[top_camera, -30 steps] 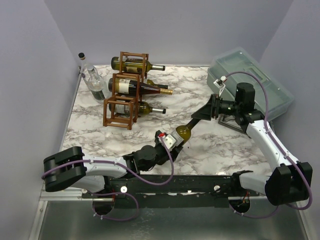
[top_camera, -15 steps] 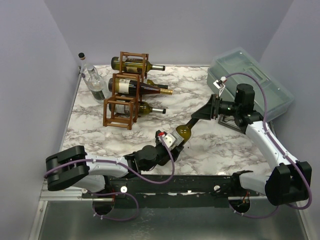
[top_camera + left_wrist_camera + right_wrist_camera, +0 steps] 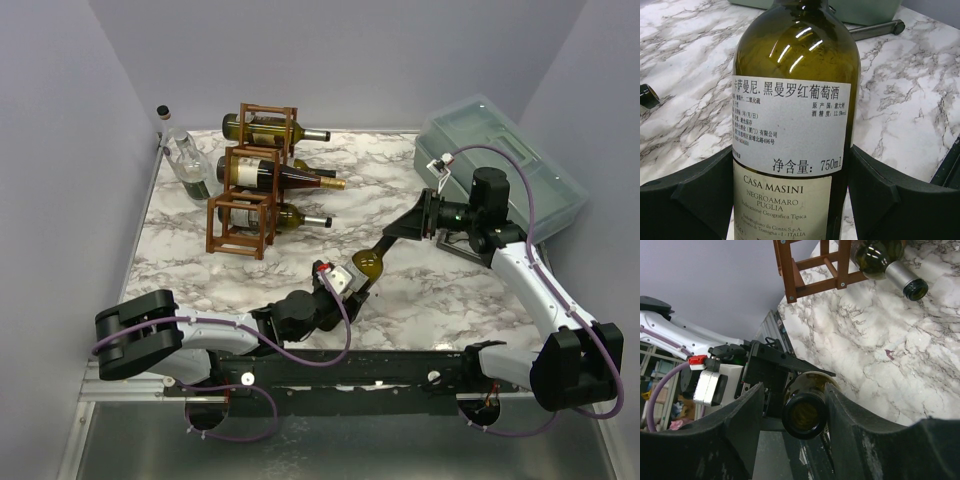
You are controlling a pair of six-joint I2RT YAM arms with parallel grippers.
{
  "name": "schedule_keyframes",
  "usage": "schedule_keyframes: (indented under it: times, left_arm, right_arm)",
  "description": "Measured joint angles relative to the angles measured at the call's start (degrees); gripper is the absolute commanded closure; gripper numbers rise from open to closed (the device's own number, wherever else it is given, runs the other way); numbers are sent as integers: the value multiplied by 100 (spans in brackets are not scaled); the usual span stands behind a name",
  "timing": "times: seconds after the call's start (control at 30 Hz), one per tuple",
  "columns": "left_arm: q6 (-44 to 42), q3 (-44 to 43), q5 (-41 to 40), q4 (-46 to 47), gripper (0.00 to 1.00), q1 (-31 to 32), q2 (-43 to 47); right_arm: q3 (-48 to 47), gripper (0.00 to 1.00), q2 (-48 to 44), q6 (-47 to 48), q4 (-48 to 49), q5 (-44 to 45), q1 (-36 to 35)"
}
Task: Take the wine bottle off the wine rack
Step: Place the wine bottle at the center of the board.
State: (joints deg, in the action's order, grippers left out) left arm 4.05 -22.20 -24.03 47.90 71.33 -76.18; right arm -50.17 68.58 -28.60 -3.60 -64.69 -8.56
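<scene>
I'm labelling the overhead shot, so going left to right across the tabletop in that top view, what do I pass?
Clear glass bottle → wine rack → green wine bottle held up between the two arms → grey lidded box.

A table (image 3: 400, 200) topped in white marble with grey veins stands boxed in by plain lavender-grey walls (image 3: 400, 50) at the back and on both sides. A dull grey metal sheet (image 3: 350, 450) lies below its near edge. The light is soft and even.
</scene>
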Motion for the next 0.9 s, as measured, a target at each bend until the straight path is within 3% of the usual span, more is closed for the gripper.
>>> schedule_keyframes:
  times: [0.13, 0.37, 0.4, 0.43, 0.5, 0.63, 0.9]
  left_arm:
    - [13, -26, -2, 2, 100, 0, -31]
    - [92, -33, 2, 2, 100, 0, -61]
    - [107, -35, 4, 2, 100, 0, -83]
    - [116, -39, 4, -2, 96, 0, -101]
    - [140, -55, 20, 4, 76, 0, -146]
    - [188, -146, 81, 81, 51, -4, -203]
    - [262, -363, 155, 295, 30, -70, -326]
  right_arm:
    - [0, 56, 0, 118, -55, 35, 0]
    - [-9, 100, 0, 535, -323, 240, 0]
    - [-20, 100, 0, 608, -382, 249, 0]
    - [-37, 100, 0, 675, -435, 262, 0]
    - [-125, 100, 0, 841, -605, 302, -11]
    - [-461, 100, 9, 1172, -1049, 387, -20]
    - [-1145, 100, 72, 1606, -1720, 658, -50]
